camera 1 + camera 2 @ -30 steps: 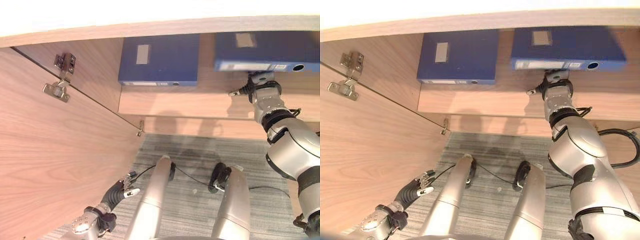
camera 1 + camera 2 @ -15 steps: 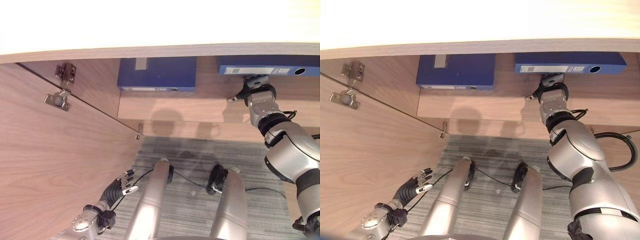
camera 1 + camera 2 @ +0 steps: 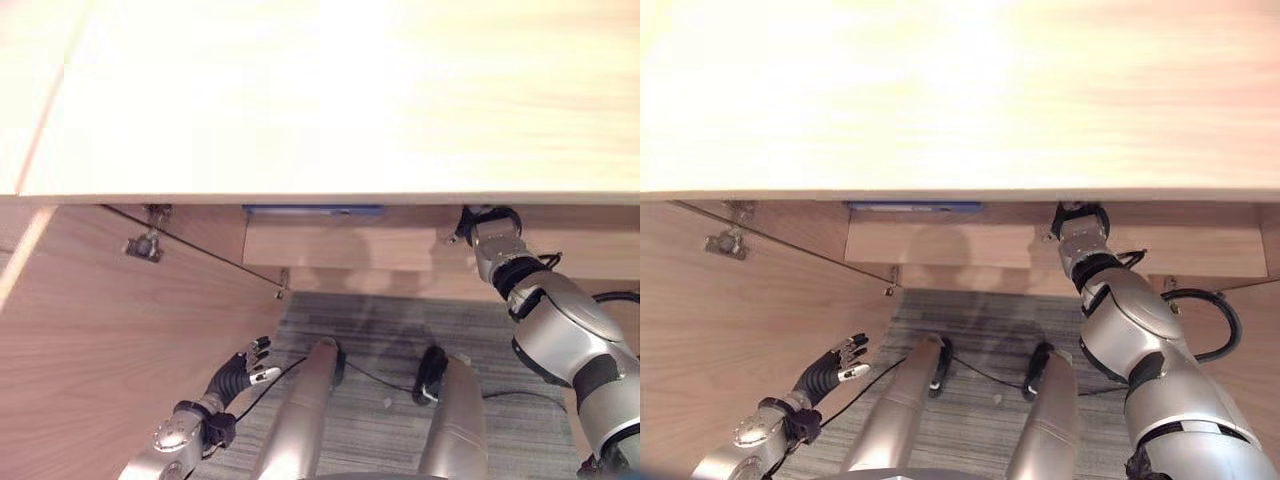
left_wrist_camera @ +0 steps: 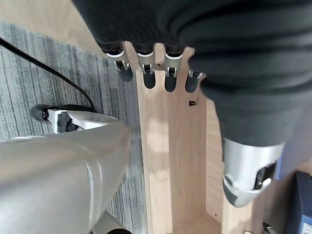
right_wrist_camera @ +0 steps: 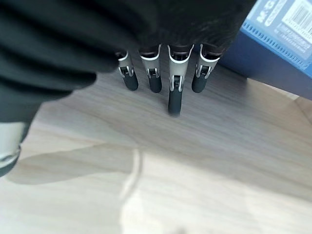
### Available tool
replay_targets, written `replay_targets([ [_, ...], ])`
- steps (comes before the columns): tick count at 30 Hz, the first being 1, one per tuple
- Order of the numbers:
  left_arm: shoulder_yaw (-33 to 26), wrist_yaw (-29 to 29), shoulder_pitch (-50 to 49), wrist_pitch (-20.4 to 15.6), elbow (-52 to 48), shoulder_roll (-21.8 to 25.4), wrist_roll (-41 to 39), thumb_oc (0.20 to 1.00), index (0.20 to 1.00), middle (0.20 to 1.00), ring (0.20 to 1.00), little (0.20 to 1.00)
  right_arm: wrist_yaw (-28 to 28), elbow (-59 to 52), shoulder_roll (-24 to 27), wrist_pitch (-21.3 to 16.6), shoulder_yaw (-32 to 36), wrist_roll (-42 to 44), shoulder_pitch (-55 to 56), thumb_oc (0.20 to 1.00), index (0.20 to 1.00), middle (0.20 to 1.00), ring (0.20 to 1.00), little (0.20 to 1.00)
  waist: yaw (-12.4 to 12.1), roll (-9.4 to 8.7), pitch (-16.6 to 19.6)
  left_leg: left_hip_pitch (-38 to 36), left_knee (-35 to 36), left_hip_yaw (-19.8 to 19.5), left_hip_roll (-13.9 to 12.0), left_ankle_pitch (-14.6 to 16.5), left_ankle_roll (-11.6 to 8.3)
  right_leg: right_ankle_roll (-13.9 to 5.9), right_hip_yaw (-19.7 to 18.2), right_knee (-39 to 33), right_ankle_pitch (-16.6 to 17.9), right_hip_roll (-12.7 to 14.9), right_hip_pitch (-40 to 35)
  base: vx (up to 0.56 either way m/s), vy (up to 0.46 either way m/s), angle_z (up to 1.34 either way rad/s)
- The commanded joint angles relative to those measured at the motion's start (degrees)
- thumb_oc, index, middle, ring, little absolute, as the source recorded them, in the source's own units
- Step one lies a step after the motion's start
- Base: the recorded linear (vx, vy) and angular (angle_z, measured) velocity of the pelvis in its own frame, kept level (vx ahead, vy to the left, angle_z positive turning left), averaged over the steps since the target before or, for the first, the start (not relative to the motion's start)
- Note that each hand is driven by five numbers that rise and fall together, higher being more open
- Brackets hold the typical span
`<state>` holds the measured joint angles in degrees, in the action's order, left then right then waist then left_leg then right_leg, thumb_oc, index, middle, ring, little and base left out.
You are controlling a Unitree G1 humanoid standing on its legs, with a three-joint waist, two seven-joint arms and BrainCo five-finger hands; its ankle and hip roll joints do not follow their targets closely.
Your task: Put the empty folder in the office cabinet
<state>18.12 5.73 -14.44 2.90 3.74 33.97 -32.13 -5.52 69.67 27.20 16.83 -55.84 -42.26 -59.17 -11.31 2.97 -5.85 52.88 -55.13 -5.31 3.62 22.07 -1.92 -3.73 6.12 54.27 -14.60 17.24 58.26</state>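
A thin strip of a blue folder [image 3: 313,210] shows on the cabinet shelf [image 3: 350,245], just under the cabinet top's front edge. Another blue folder's corner [image 5: 280,44] lies on the shelf in the right wrist view, right beside my right hand's fingers [image 5: 174,92]. Those fingers hang relaxed over bare wood and hold nothing. My right hand [image 3: 487,222] reaches into the cabinet at the right, partly tucked under the top. Down at the lower left, beside the open door, my left hand [image 3: 232,378] is open and empty.
The pale wooden cabinet top [image 3: 320,100] spreads across the upper half of the eye views. The open cabinet door [image 3: 100,330] with its metal hinge [image 3: 146,243] stands at the left. Grey carpet [image 3: 390,320] lies below the shelf.
The whole picture has shifted: the camera moved, and the cabinet top now hides most of both folders. My right hand stays at the shelf's right part. My left hand has moved aside and up a little.
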Motion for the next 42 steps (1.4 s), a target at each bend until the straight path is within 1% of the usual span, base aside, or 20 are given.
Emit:
replay_targets([
  [1,0.16,1.44,1.16,-0.89,-3.72,2.96,1.69,1.0,1.0,1.0,1.0,1.0,-7.07,-1.43,-9.01,-6.64,-1.52,0.95,5.33,1.0,1.0,1.0,1.0,1.0,-1.44,-0.54,-6.47,-1.99,7.57,0.31,0.44,-3.74,4.23,-2.07,-0.2,-4.74,0.37,-0.23,-5.6,0.01,-0.06,-0.06],
  [3,0.5,2.36,1.65,-0.37,-2.95,3.26,2.43,1.0,1.0,1.0,1.0,1.0,-8.02,-0.59,-9.65,-6.82,-1.32,0.77,6.0,1.0,1.0,1.0,1.0,1.0,-1.69,-0.13,-6.82,-6.93,10.1,-0.36,0.22,-4.18,4.27,-2.49,0.42,-8.08,1.15,-0.87,-11.1,0.03,-0.065,0.01],
  [6,0.61,2.73,1.75,-0.18,-2.99,3.37,2.55,1.0,1.0,1.0,1.0,1.0,-8.25,-0.36,-9.65,-6.95,-0.96,0.84,6.15,1.0,1.0,1.0,1.0,1.0,-1.73,0.39,-7.55,-9.29,11.14,-0.78,0.07,-4.32,4.3,-2.56,0.8,-9.6,1.58,-1.15,-13.79,0.03,-0.047,0.0],
  [7,0.68,3.62,1.9,0.14,-2.69,3.42,3.38,1.0,1.0,1.0,1.0,1.0,-8.54,0.66,-9.79,-7.25,0.39,1.63,7.16,1.0,1.0,1.0,1.0,1.0,-1.91,1.16,-8.34,-12.97,12.21,-1.35,-0.01,-4.48,4.23,-2.87,1.05,-11.37,1.79,-1.35,-18.22,0.03,-0.056,0.02],
  [15,0.97,5.55,2.23,1.33,-2.14,2.64,5.87,1.0,1.0,1.0,1.0,1.0,-9.12,1.78,-10.74,-7.44,3.28,3.14,10.03,1.0,1.0,1.0,1.0,1.0,-2.29,3.0,-9.64,-18.33,12.12,-1.82,-0.17,-3.46,4.22,-3.22,1.1,-11.46,1.4,-1.35,-23.74,0.01,-0.04,0.02],
  [16,0.91,5.7,2.17,1.42,-1.92,2.42,6.01,1.0,1.0,1.0,1.0,1.0,-9.27,2.23,-11.09,-7.37,3.5,3.13,10.81,1.0,1.0,1.0,1.0,1.0,-2.3,3.0,-9.39,-18.93,12.53,-1.92,-0.34,-3.61,4.2,-3.25,1.12,-11.78,1.59,-1.46,-24.33,-0.07,-0.04,0.02],
  [17,0.87,5.92,2.17,1.62,-1.7,2.16,6.22,1.0,1.0,1.0,1.0,1.0,-9.33,2.5,-11.37,-7.22,3.96,3.21,11.59,1.0,1.0,1.0,1.0,1.0,-2.24,2.96,-9.21,-18.98,13.2,-1.98,-0.28,-5.13,4.25,-2.93,1.25,-12.69,2.95,-1.5,-24.58,-0.07,-0.026,0.02],
  [18,0.87,5.92,2.16,1.62,-1.7,2.16,6.22,1.0,1.0,1.0,1.0,1.0,-9.33,2.5,-11.37,-7.22,3.96,3.21,11.59,1.0,1.0,1.0,1.0,1.0,-2.23,2.96,-9.22,-19.0,13.23,-1.99,-0.28,-5.14,4.25,-2.93,1.26,-12.71,2.97,-1.5,-24.61,-0.03,-0.055,0.02],
  [21,1.0,6.41,2.09,1.86,-0.31,0.97,6.81,1.0,1.0,1.0,1.0,1.0,-9.6,2.99,-12.25,-7.26,4.97,3.47,14.46,1.0,1.0,1.0,1.0,1.0,-2.21,2.69,-7.91,-22.79,16.09,-2.62,-0.61,-5.57,4.19,-3.24,2.1,-15.49,3.52,-1.82,-28.84,0.08,-0.072,0.05],
  [23,0.76,6.85,2.08,2.22,1.22,-0.08,7.19,1.0,1.0,1.0,1.0,1.0,-9.83,3.3,-12.92,-7.33,5.97,3.94,17.46,1.0,1.0,1.0,1.0,1.0,-2.29,2.06,-6.23,-27.19,20.17,-3.26,-0.92,-6.49,3.96,-3.57,3.41,-19.95,4.26,-2.28,-34.41,0.13,-0.128,0.11],
  [24,0.57,7.04,1.95,2.44,2.61,-0.76,7.56,1.0,1.0,1.0,1.0,1.0,-10.09,3.72,-13.69,-7.33,6.76,4.11,19.78,1.0,1.0,1.0,1.0,1.0,-2.09,1.72,-5.08,-30.65,24.2,-3.73,-1.2,-7.69,3.62,-3.7,4.48,-23.84,5.09,-2.85,-38.45,0.13,-0.136,0.09],
  [26,0.63,7.44,1.91,2.53,3.23,-1.03,7.92,1.0,1.0,1.0,1.0,1.0,-10.09,3.76,-13.99,-7.4,7.26,4.38,20.77,1.0,1.0,1.0,1.0,1.0,-1.9,1.55,-4.69,-32.52,26.35,-4.01,-1.51,-8.5,3.5,-3.78,5.35,-25.92,5.54,-3.08,-40.72,0.13,-0.129,0.14],
  [27,0.5,8.34,1.61,2.48,7.4,-1.81,10.06,1.0,1.0,1.0,1.0,1.0,-10.47,4.11,-13.89,-7.6,9.41,8.06,23.09,1.0,1.0,1.0,1.0,1.0,-1.85,0.22,-1.97,-37.62,33.82,-4.53,-2.33,-11.21,2.78,-4.04,7.62,-32.93,6.65,-3.91,-45.91,0.12,-0.125,0.17],
  [28,0.53,8.35,1.66,2.44,7.45,-1.83,10.07,1.0,1.0,1.0,1.0,1.0,-10.47,4.1,-13.86,-7.6,9.42,8.07,23.08,1.0,1.0,1.0,1.0,1.0,-1.77,0.2,-1.94,-37.68,34.27,-4.61,-2.3,-11.66,2.77,-4.01,7.75,-33.35,7.02,-3.91,-46.01,0.17,-0.165,0.2],
  [31,0.33,9.08,0.77,2.71,10.96,-2.48,12.63,1.0,1.0,1.0,1.0,1.0,-9.64,5.25,-13.49,-7.86,10.44,9.23,24.28,1.0,1.0,1.0,1.0,1.0,-1.93,-1.13,0.93,-42.42,41.56,-4.8,-3.13,-14.63,1.95,-4.28,9.79,-40.43,8.33,-5.31,-50.82,0.1,-0.103,0.07],
  [32,0.36,9.09,0.73,2.67,11.01,-2.49,12.66,1.0,1.0,1.0,1.0,1.0,-9.62,5.25,-13.51,-7.87,10.44,9.23,24.35,1.0,1.0,1.0,1.0,1.0,-1.89,-1.11,0.95,-42.72,42.05,-4.87,-3.2,-14.86,1.92,-4.26,9.91,-40.87,8.52,-5.41,-51.13,0.09,-0.111,-0.05],
  [34,0.14,9.21,0.23,3.18,15.01,-3.7,14.04,1.0,1.0,1.0,1.0,1.0,-9.19,6.19,-12.49,-7.68,11.35,9.09,26.12,1.0,1.0,1.0,1.0,1.0,-1.93,-2.37,3.79,-45.91,48.94,-4.89,-4.31,-18.34,1.09,-4.15,11.95,-48.45,10.11,-7.41,-55.37,0.1,-0.134,-0.03],
  [37,0.28,9.67,0.34,3.38,18.14,-4.72,16.19,1.0,1.0,1.0,1.0,1.0,-8.6,7.01,-11.93,-7.6,11.84,9.11,27.7,1.0,1.0,1.0,1.0,1.0,-2.24,-3.21,6.25,-47.94,54.39,-4.88,-5.55,-21.53,0.43,-3.93,12.98,-53.72,11.75,-9.23,-57.6,0.07,-0.083,0.11],
  [38,0.17,9.71,0.4,3.49,19.35,-5.2,17.04,1.0,1.0,1.0,1.0,1.0,-8.17,7.19,-11.94,-7.64,12.01,9.07,28.61,1.0,1.0,1.0,1.0,1.0,-2.36,-3.75,7.26,-48.79,55.98,-4.98,-6.01,-22.12,0.36,-3.68,13.08,-55.13,12.0,-9.96,-58.39,0.05,-0.061,-0.01],
  [42,0.58,9.8,0.88,3.21,21.35,-6.13,18.83,1.0,1.0,1.0,1.0,1.0,-7.39,7.64,-12.47,-7.88,12.75,9.24,30.68,1.0,1.0,1.0,1.0,1.0,-2.48,-4.16,7.82,-50.28,56.88,-5.23,-6.13,-22.45,0.27,-3.39,13.07,-55.69,11.89,-10.57,-59.92,0.05,-0.033,0.0],
])
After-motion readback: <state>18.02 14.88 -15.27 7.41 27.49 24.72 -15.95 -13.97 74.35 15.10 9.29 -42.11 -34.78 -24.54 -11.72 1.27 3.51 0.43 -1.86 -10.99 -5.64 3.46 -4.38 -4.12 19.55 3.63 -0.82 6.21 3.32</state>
